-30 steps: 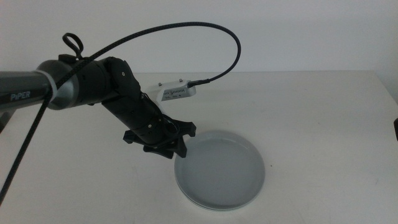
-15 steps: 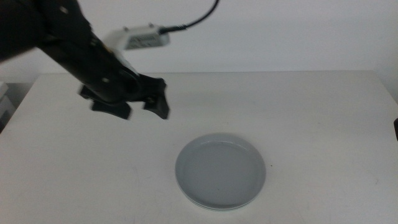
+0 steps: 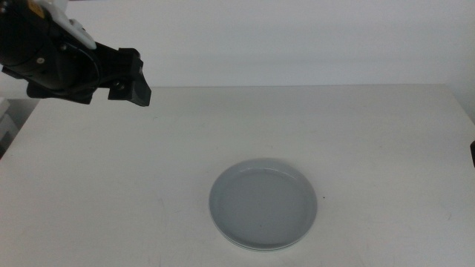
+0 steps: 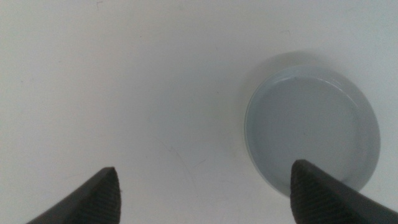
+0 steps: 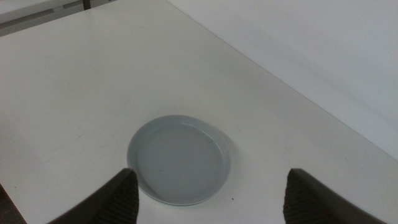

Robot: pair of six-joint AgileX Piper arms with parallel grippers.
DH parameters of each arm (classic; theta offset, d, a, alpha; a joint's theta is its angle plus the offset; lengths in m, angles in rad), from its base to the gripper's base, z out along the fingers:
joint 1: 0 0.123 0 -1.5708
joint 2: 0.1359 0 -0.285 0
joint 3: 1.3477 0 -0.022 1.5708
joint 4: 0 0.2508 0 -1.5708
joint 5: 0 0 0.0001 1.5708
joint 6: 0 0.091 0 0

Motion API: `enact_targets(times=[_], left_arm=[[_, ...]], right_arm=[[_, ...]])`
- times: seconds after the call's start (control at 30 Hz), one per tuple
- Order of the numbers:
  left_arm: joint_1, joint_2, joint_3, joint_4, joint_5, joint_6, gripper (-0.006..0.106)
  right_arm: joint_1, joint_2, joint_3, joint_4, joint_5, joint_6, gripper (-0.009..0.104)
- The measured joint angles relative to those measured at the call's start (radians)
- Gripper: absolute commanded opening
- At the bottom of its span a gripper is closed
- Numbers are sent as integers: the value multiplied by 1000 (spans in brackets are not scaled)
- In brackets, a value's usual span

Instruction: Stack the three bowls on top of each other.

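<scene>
White tabletop (image 3: 356,133) fills the middle view, with a plain pale wall behind it. On it, at about five o'clock from the picture's centre, sits the stack of bowls (image 3: 264,205): a light grey dish on top, with thin paler rims showing beneath its near edge. How many lie under it cannot be told for sure, though no other bowl stands anywhere on the table, so the stacking looks finished.

At ten o'clock, high above the far left corner, hangs the left gripper (image 3: 126,83), well apart from the stack. Its wrist view shows both jaws spread wide with nothing between them, and the stack (image 4: 312,132) far below. The right gripper (image 5: 208,198) waits off the table's right side; its jaws also stand wide and empty, its camera looking at the stack (image 5: 179,159) from a distance.

The step in hand looks like the retreat. To do it well, the left arm should travel up and outward, away from the dishes, so neither jaw nor cable brushes the top rim and nudges the pile off centre.
</scene>
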Motion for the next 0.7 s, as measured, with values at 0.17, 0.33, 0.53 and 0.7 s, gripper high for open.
enact_targets(times=[0.17,0.33,0.53,0.7], left_arm=[[0,-1,-3,0,1,12,105],[0,-10,-6,-2,1,33,105],[0,-59,-6,-5,-2,41,105],[0,-101,-6,-5,-8,48,105]], right_arm=[[0,0,0,0,0,0,59],[0,0,0,0,0,0,59],[0,0,0,0,0,0,59],[0,0,0,8,0,0,59]])
